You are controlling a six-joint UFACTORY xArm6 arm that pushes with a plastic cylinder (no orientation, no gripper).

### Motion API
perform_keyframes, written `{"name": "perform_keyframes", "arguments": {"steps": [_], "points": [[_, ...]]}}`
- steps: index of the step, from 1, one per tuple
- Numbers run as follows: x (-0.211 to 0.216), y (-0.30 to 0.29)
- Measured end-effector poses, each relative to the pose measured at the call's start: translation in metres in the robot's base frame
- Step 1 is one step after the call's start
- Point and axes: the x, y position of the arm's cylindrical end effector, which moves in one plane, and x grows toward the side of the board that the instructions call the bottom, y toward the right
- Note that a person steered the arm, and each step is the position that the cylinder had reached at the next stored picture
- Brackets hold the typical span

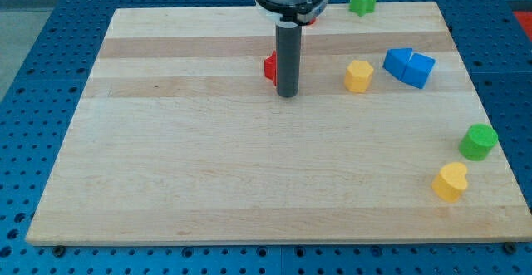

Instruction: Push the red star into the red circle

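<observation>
My tip (288, 95) touches a red block (270, 66); no fingers; board's (208, 184) bottom bare.

Bright, even light, probably from above. Short soft shadows under blocks. Faint sheen on wooden board (249, 175). Focus sharp everywhere, no blur; board edges look slightly tapered.

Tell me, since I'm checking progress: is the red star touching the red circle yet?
Cannot tell. My tip hides most of a red block at its left; another red sliver peeks beneath the arm.
</observation>
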Motion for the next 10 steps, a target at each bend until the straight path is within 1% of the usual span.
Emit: {"name": "perform_keyframes", "arguments": {"steps": [1,2,3,4,5,6,7,8,9,10], "points": [[-0.054,0.018],[-0.07,0.029],[-0.03,0.028],[-0.016,0.003],[-0.038,-0.011],[-0.072,0.007],[-0.065,0.007],[-0.048,-0.024],[-0.059,-0.048],[-0.091,-0.028]]}}
